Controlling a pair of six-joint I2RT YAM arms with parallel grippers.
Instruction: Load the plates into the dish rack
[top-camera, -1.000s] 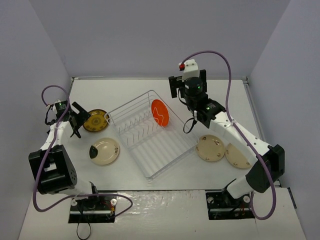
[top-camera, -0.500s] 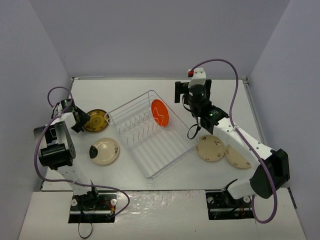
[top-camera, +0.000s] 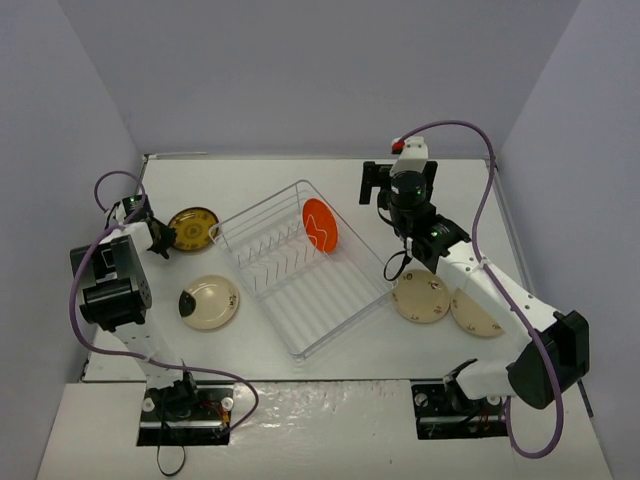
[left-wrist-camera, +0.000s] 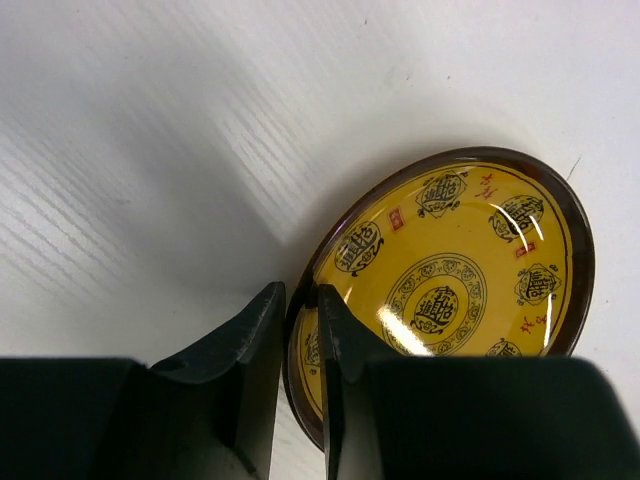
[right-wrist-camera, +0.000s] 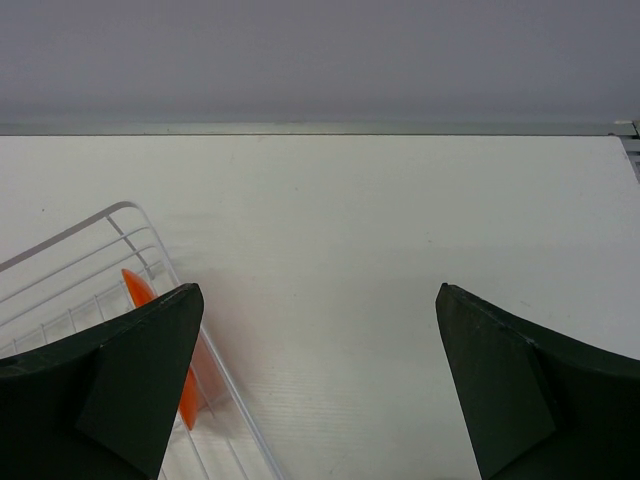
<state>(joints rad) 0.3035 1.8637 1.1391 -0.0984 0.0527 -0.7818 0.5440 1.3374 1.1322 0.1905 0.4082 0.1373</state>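
In the top external view, the white wire rectangular dish rack (top-camera: 262, 207) sits at an angle in the middle of the white table (top-camera: 250, 180). A plain orange-red round plate (top-camera: 320, 225) stands upright at the rack's upper right end. The left gripper (top-camera: 160, 238) is at the left of the frame, right at the left edge of the dark mustard-brown patterned round plate (top-camera: 192, 228), which lies just left of the rack's upper left corner. Below it lies 1 cream round plate (top-camera: 208, 302) with a dark patch on its left side. 2 more cream round plates (top-camera: 420, 296) (top-camera: 477, 312) lie side by side to the right of the rack. The right gripper (top-camera: 368, 185) is in the upper right of the frame, well apart from those 2 plates and beyond the rack's upper right end.

In the left wrist view, the left gripper (left-wrist-camera: 300, 295) is closed to a narrow gap with the dark rim of the mustard-brown patterned round plate (left-wrist-camera: 450, 290) pinched between its fingers; the plate fills the lower right of the frame.

In the right wrist view, the right gripper (right-wrist-camera: 317, 290) stands wide with nothing between its fingers. The dish rack's corner (right-wrist-camera: 120, 208) and an edge of the orange-red round plate (right-wrist-camera: 136, 286) show at lower left, by the left finger.
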